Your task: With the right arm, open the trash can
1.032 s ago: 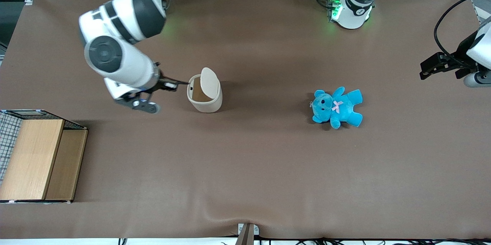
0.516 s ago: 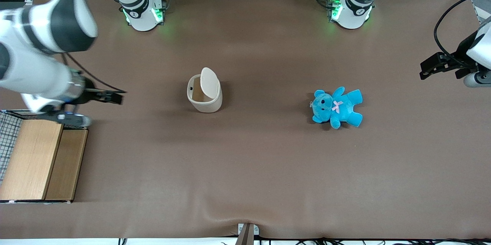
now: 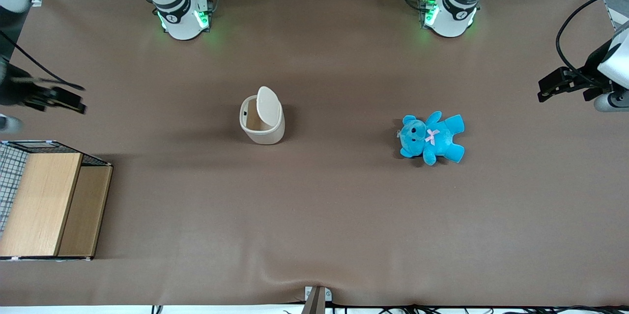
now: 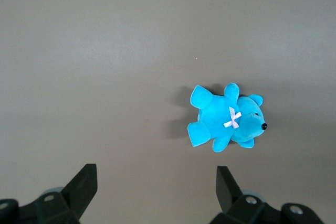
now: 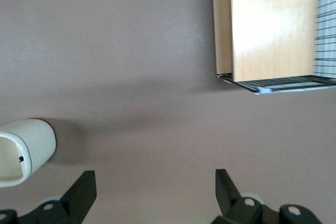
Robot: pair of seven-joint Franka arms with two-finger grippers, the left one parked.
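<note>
The cream-white trash can [image 3: 262,120] stands on the brown table mat near the middle, its flip lid [image 3: 269,103] tilted up and the tan inside showing. It also shows in the right wrist view [image 5: 25,151]. My right gripper [image 3: 66,100] is high at the working arm's end of the table, well away from the can and a little farther from the front camera than the wooden box. Its fingers are open and empty over bare mat [image 5: 155,179].
A wooden box with wire mesh [image 3: 46,201] sits at the working arm's end, near the front edge; it also shows in the right wrist view [image 5: 270,27]. A blue teddy [image 3: 431,137] lies toward the parked arm's end, well away from the can.
My right arm has drawn back from the trash can's rim toward its own end of the table and risen. The can stays put with its lid tilted up.
</note>
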